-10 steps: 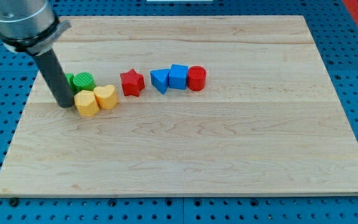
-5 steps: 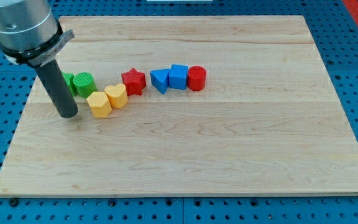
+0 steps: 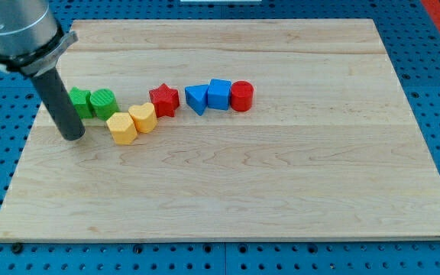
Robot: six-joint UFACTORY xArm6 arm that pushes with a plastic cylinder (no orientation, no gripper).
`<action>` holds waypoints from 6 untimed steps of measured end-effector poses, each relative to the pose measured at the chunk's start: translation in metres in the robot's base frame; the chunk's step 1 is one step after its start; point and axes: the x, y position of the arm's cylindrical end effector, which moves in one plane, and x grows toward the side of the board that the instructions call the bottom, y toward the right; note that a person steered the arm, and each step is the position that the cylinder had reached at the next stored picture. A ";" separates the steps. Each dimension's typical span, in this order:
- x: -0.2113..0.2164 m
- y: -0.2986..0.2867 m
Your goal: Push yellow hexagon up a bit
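The yellow hexagon lies on the wooden board at the view's left, touching a yellow heart on its upper right. My tip rests on the board to the left of the yellow hexagon, with a clear gap between them. The rod rises up and to the left, partly in front of a green block.
A green cylinder sits just above the yellow hexagon, beside the green block. A red star touches the yellow heart's upper right. Further right stand a blue triangle-like block, a blue block and a red cylinder.
The two yellow blocks slid right and slightly down, the heart reaching the red star. My tip then drew back to the left, away from the yellow hexagon.
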 end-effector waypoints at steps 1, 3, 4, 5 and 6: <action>0.042 0.012; 0.023 0.065; -0.005 0.065; -0.030 0.060; -0.034 0.060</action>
